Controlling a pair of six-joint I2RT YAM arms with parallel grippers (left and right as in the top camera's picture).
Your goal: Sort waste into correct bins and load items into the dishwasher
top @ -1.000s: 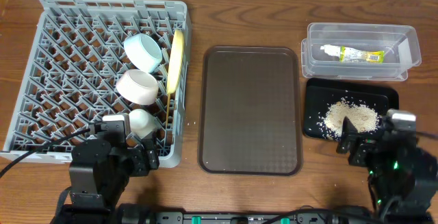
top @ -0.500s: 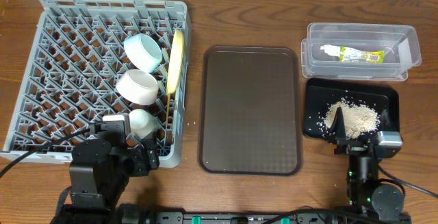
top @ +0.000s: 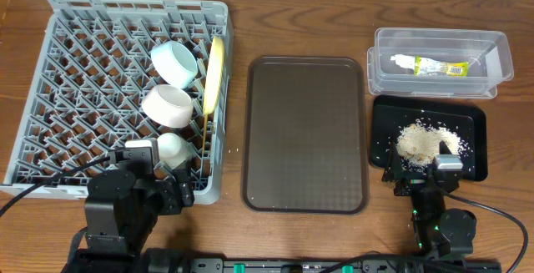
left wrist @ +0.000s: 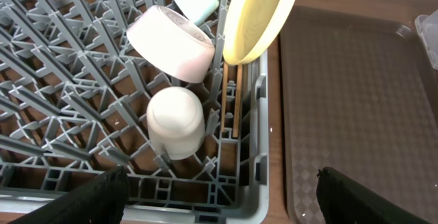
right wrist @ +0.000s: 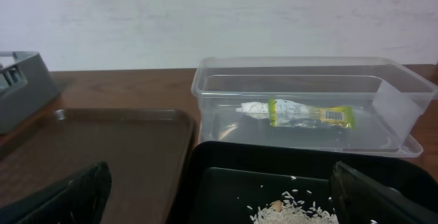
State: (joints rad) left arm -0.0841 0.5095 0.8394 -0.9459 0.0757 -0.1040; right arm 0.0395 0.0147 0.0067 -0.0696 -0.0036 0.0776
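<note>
Wooden surface (top: 300,22) carries grey lattice dish rack (top: 83,73) holding on-edge yellow plate (top: 215,73), light-blue bowl (top: 173,63), white bowl (top: 168,106), white cup (top: 173,148) and chopsticks (left wrist: 231,101); green-yellow wrapper (top: 430,67) in clear tub (top: 492,60), whitish rice scraps (top: 421,142) in black tray (top: 471,127); left fingers (left wrist: 96,196) and right fingers (right wrist: 75,196) stand apart, empty.

Even, soft light from above — shadows are short and faint. All 3 views are fairly sharp, with mild glare on the clear tub (top: 499,56).

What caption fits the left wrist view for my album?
Cup, white bowl, yellow plate and chopsticks loaded in the grey dish rack beside a brown tray.
</note>
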